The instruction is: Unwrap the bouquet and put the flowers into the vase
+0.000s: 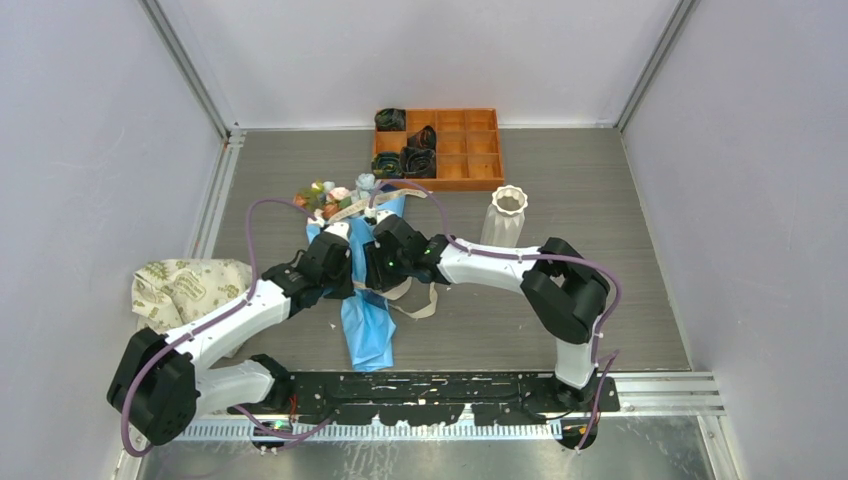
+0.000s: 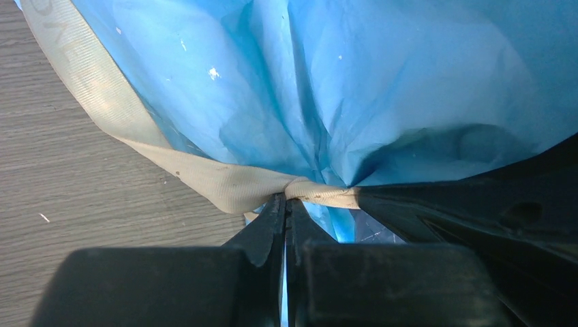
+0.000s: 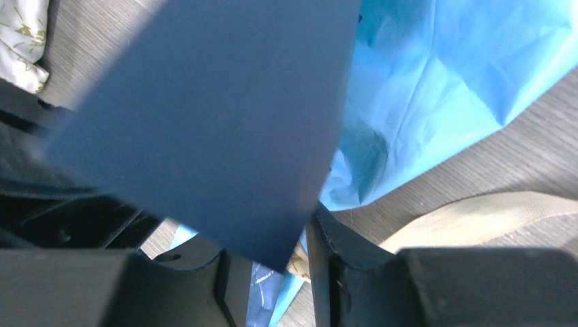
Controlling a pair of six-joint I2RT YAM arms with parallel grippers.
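Bouquet is judged light; its paper soft, tearable. Ribbon, frame centre, is favoured as hold. Left gripper jaws are seen together there; right gripper jaws stand partly apart around paper, grip cannot be told.

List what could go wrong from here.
1. The left tool pinches the ribbon at its knot; pulling may tighten it or drag the whole bouquet.
2. The right tool may catch the paper; it could tear.
3. The vase stands beside the right arm; a swing might topple it.
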